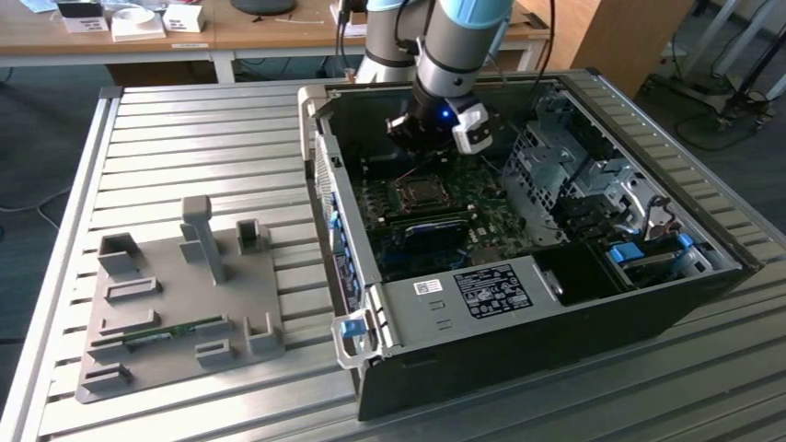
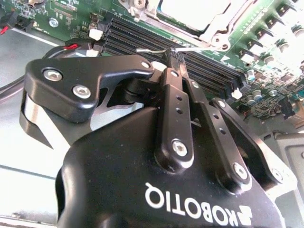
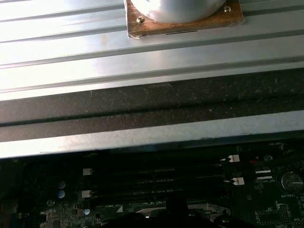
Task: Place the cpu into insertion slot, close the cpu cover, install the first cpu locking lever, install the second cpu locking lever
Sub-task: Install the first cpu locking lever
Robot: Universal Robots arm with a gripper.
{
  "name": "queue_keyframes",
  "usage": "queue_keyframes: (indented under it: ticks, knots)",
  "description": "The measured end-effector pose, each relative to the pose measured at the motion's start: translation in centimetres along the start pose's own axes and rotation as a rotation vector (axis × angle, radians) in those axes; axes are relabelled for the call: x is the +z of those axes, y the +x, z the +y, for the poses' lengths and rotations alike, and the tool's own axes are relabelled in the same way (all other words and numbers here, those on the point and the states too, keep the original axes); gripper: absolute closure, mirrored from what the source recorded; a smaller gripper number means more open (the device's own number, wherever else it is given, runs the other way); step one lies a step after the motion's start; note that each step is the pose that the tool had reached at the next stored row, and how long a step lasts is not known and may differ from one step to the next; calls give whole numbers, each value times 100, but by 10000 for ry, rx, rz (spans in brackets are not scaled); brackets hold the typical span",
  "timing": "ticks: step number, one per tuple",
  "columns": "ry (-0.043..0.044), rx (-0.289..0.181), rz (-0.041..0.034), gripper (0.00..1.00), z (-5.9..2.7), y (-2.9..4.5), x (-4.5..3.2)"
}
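Grey plastic makes up the holder plate [image 1: 179, 308] seen at about eight o'clock in the exterior view. It is laid on the ribbed metal table [image 1: 209, 138], and a green memory stick [image 1: 160, 333] is set in one of its slots. At three o'clock from the plate, the open computer case [image 1: 516, 304] is placed on the same table with its motherboard [image 1: 461, 221] exposed. The arm [image 1: 461, 37] is seen reaching into the case from twelve o'clock. The gripper [image 1: 415, 152] is held just above the board, at twelve o'clock of the socket. The cpu [image 1: 424, 191] is seated in that socket near the middle of the board.

In the second wrist view the gripper [image 2: 173, 56] is shown with its fingers [image 2: 172, 95] pressed together and no gap between them. A thin wire locking lever [image 2: 152, 50] is crossed right at their tips, over the black memory slots [image 2: 137, 40]. Whether the wire is pinched or only touched cannot be told. Just beyond it, the silvery top of the cpu [image 2: 190, 12] is framed by the cpu cover [image 2: 216, 31], which is laid flat around it.

In the first wrist view the memory slots [image 3: 142, 180] are seen beyond the case wall and the table [image 3: 142, 57].
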State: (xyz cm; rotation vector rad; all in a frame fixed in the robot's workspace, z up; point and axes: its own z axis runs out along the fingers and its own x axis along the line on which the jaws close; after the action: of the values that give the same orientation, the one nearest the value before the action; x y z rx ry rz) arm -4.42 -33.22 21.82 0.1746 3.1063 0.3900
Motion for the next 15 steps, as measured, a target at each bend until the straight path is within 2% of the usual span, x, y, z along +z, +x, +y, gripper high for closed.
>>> queue_keyframes:
  ticks: [15]
  knots:
    - [3, 3, 10, 89, -7, 0, 25]
